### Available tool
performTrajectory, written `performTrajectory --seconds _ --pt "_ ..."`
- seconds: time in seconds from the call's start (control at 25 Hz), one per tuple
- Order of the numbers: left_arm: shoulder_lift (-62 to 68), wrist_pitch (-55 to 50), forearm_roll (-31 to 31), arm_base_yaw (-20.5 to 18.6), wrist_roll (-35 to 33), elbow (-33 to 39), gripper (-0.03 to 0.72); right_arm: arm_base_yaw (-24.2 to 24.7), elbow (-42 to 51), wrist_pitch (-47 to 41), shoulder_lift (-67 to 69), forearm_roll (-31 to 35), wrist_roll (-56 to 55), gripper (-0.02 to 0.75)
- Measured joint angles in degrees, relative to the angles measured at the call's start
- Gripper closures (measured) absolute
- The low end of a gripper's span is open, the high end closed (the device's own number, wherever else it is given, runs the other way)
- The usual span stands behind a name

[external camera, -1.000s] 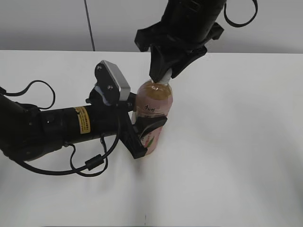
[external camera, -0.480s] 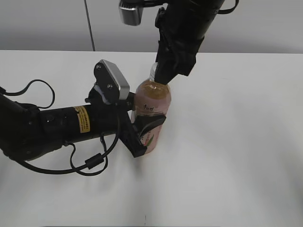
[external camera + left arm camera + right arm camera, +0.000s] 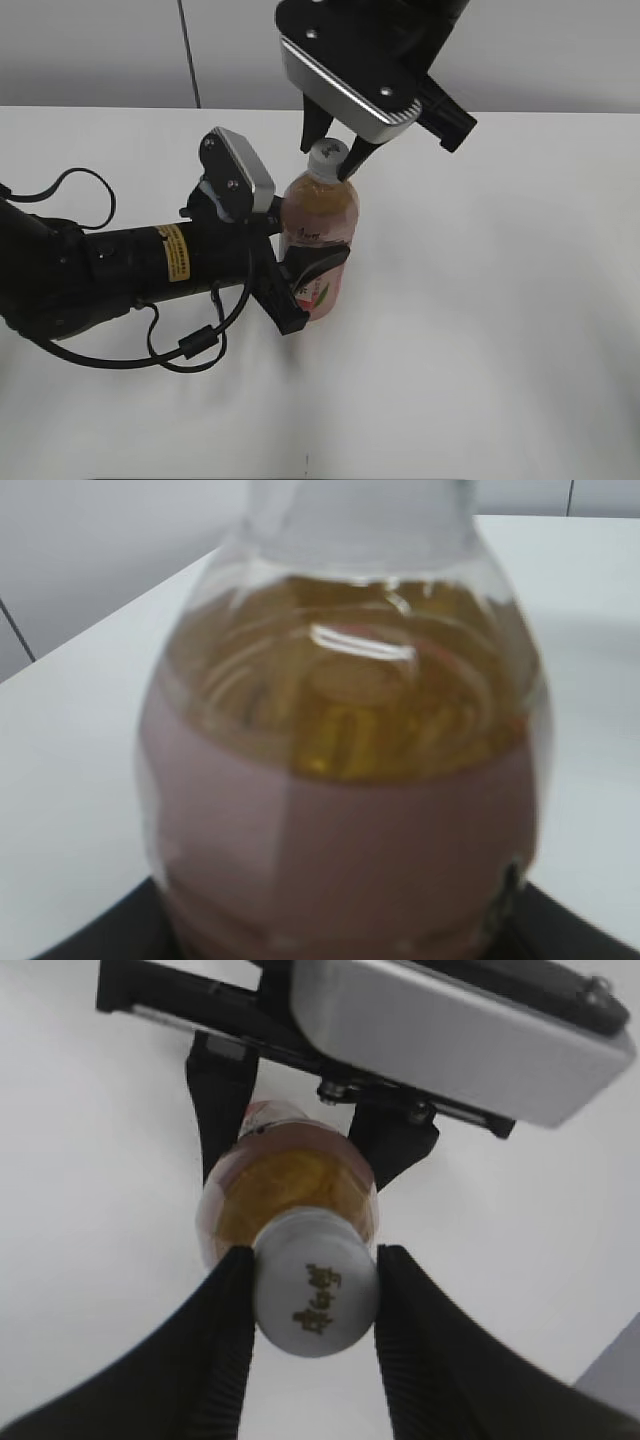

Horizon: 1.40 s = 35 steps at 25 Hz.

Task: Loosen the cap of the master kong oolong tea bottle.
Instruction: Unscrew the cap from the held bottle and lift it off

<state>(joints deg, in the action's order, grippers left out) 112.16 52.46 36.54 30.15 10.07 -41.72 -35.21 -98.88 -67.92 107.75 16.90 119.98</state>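
The master kong oolong tea bottle (image 3: 320, 222) is held slightly tilted above the white table (image 3: 500, 320), amber tea above a pink label. My left gripper (image 3: 308, 287) reaches in from the left and is shut on the bottle's lower body. In the left wrist view the bottle (image 3: 345, 750) fills the frame, with dark jaws at the bottom corners. My right gripper (image 3: 328, 163) comes down from above, and its fingers press both sides of the white cap (image 3: 327, 153). In the right wrist view the cap (image 3: 316, 1295), with a dark logo on top, sits between the black ribbed fingers (image 3: 222, 1345).
The left arm (image 3: 110, 270) and its cables lie across the left of the table. A grey wall (image 3: 100, 50) runs behind the table's far edge. The left wrist camera housing (image 3: 238, 172) sits just left of the bottle's shoulder.
My right gripper has turned about the cap, and its grey camera housing has swung round to the front. The bottle and left gripper have stayed in place.
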Motion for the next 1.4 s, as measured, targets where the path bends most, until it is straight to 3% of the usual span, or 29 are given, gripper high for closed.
performTrajectory --seconds 0.28,1.04,1.4 --pt "0.0 -0.11 0.02 0.0 0.0 0.0 0.33 0.0 -0.05 0.39 0.0 0.29 27.87 0.456" --pt "-0.5 0.63 1.42 0.15 0.0 -0.45 0.33 0.0 -0.42 -2.29 -1.87 -0.3 35.96 0.456" --pt "-0.5 0.52 1.42 0.15 0.0 -0.45 0.33 0.0 -0.48 -2.29 -1.8 0.15 50.8 0.456"
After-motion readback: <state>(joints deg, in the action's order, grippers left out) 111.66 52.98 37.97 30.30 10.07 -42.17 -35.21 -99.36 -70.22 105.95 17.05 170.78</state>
